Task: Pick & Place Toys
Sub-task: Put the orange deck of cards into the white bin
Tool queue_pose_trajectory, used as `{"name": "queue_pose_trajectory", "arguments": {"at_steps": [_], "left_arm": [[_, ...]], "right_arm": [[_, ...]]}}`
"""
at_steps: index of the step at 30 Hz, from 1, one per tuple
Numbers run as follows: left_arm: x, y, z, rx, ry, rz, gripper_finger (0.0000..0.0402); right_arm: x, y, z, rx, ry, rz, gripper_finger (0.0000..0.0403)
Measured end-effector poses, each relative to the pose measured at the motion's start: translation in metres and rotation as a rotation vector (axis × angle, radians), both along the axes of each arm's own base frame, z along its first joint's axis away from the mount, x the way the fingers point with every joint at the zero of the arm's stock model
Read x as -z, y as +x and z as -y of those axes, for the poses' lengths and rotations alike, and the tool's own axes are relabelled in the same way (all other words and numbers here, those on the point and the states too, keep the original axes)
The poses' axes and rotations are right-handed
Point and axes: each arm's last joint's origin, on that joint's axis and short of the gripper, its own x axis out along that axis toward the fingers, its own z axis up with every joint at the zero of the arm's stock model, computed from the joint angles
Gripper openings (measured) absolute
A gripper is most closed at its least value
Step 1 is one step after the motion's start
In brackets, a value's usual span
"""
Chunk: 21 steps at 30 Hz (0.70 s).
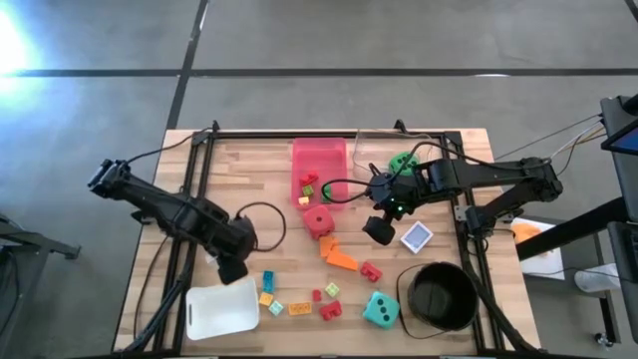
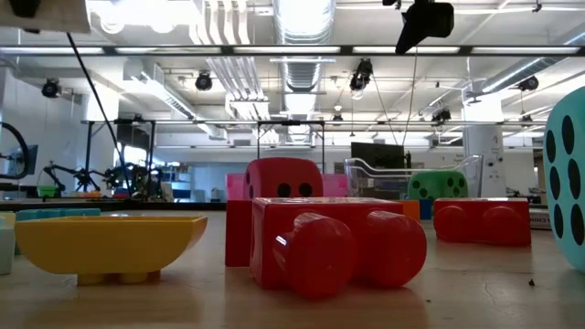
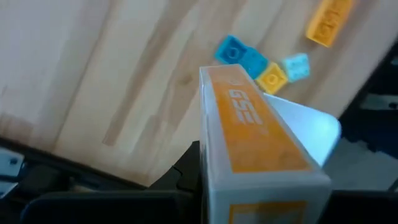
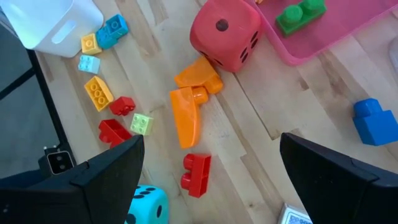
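— How far along was it?
— Barely: a few bricks [image 1: 309, 184] lay in the pink tray [image 1: 319, 157]; most toys sat mid-bench.
— The tools?
— Right tool [image 4: 208, 180] hung wide open, empty; left tool [image 1: 233, 267] gripped an orange-labelled white box near the bench's front-left corner.

Wooden table [image 1: 249, 165] w/ black frame. Pink tray [image 1: 317, 160] at 12 o'clock, red die [image 1: 319, 220] at centre, black bucket [image 1: 439, 296] & teal die [image 1: 380, 310] at 5, white container [image 1: 221, 309] at 7.
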Motion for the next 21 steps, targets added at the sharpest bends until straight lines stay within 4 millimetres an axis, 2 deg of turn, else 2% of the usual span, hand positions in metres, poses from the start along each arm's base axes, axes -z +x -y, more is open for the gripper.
{"name": "queue_pose_trajectory", "arguments": {"at_steps": [7,15,21], "left_arm": [[0.0,-0.001,0.038,0.107,-0.025,-0.021,0.0063],[0.024,-0.005,0.088,0.162,-0.027,-0.085,0.0063],[0.053,0.003,0.108,0.193,0.031,-0.152,0.0063]], "right_arm": [[0.0,0.0,0.0,0.0,0.0,0.0,0.0367],[0.0,0.0,0.0,0.0,0.0,0.0,0.0367],[0.0,0.0,0.0,0.0,0.0,0.0,0.0367]]}}
